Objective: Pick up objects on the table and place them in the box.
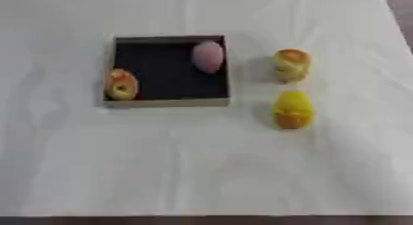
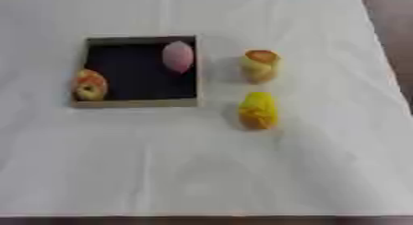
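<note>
A shallow box (image 1: 167, 101) with a dark floor and pale walls sits upper left of centre on the white surface (image 1: 202, 173). At its left wall leans a yellow-orange rounded object (image 1: 122, 85); a pink oval (image 1: 208, 56) lies in its upper right corner. Right of the box stand a yellow-brown lump (image 1: 291, 64) and, below it, a yellow one (image 1: 292, 109), too blurred to name. No robot hand shows, so its state can't be told.
</note>
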`<act>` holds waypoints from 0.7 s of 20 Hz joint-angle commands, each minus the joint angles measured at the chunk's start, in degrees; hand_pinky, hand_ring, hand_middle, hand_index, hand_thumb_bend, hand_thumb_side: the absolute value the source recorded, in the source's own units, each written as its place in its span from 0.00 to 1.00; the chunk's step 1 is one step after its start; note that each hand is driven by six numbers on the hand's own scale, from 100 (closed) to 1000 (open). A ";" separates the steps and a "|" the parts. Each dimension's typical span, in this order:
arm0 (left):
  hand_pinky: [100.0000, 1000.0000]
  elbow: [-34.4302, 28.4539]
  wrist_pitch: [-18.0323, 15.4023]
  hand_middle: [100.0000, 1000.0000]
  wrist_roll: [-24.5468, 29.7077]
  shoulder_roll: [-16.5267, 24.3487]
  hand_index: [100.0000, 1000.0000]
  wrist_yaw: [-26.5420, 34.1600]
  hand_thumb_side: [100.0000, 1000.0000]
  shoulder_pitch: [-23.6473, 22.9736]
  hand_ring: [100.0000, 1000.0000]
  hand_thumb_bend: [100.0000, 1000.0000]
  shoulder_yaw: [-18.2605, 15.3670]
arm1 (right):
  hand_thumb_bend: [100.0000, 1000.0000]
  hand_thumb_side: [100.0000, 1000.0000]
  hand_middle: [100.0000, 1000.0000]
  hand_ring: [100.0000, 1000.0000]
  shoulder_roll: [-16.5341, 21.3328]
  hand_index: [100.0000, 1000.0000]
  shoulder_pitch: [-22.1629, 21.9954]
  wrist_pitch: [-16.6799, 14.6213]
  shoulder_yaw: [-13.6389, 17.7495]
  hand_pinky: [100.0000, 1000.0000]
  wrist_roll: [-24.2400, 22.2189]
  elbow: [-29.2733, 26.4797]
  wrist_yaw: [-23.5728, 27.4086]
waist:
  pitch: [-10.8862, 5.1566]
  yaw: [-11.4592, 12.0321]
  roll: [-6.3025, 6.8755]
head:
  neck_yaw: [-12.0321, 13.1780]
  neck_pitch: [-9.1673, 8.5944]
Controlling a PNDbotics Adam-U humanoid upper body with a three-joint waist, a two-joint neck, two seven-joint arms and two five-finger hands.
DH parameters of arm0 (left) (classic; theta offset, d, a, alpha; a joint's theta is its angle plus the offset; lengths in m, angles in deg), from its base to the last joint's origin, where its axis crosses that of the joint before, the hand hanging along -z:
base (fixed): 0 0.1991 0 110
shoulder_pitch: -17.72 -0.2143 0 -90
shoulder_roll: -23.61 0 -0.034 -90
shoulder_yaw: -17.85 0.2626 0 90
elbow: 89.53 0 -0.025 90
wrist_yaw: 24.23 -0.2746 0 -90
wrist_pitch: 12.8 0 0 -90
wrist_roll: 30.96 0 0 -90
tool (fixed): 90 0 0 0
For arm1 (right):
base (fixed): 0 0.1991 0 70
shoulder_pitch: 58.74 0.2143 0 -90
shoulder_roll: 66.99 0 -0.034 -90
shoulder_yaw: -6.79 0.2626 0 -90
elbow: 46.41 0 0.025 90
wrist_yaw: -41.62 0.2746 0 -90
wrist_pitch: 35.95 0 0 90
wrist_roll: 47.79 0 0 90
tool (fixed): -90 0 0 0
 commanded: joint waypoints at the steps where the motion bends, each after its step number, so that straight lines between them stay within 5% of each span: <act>1: 0.75 -1.01 -0.06 0.66 0.15 1.11 0.79 0.09 0.36 0.36 0.79 0.00 -0.74 | 0.00 0.83 0.57 0.69 1.20 0.74 0.65 -0.05 0.68 0.80 -0.12 -0.30 0.25 | -7.38 0.02 -0.66 | -0.24 -1.36; 14: 0.75 -1.01 -0.02 0.66 0.31 1.16 0.79 0.15 0.36 0.33 0.79 0.00 -0.61 | 0.00 0.85 0.59 0.71 3.98 0.75 1.58 0.55 -1.05 0.81 -1.91 0.14 -2.36 | -7.13 0.22 -1.01 | 0.15 -0.32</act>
